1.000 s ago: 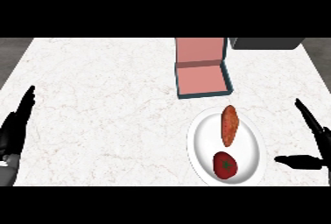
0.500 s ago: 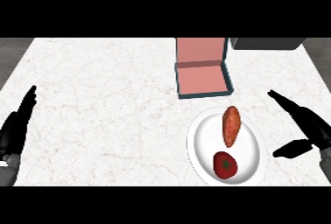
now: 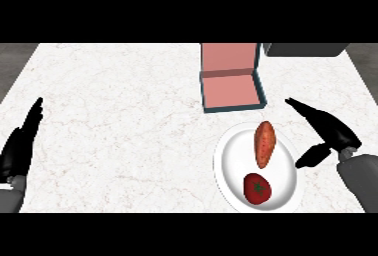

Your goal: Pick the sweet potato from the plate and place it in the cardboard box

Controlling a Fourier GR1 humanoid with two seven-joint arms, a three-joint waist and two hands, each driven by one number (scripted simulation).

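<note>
1. Right hand [image 3: 330, 131] is over the counter [image 3: 111, 110] just off the plate's right rim, fingers stretched straight toward the top left, thumb hanging down toward the plate edge — released, nothing in it.
2. Sweet potato [image 3: 264, 143] lies on the plate [image 3: 230, 170], in its upper half, long axis running nearly up and down with a slight tilt. It is apart from the right hand; the thumb tip sits a little to its right, around the rim.
3. Below it on the same plate there's a tomato [image 3: 257, 188] (dark red, green stem spot on top), not touching the sweet potato.
4. The box [image 3: 230, 90] stands open above the plate, near its top rim but apart from it: pink inside, dark teal outer walls, lid flap raised at the far side. Nothing inside it that can be seen.
5. Left hand [image 3: 22, 145] rests at the left edge, fingers straight and pointing up — open, holding nothing, well apart from plate and box.
6. A dark grey object [image 3: 306, 48] sits at the counter's far edge, just right of the box lid; what it is can't be told.
</note>
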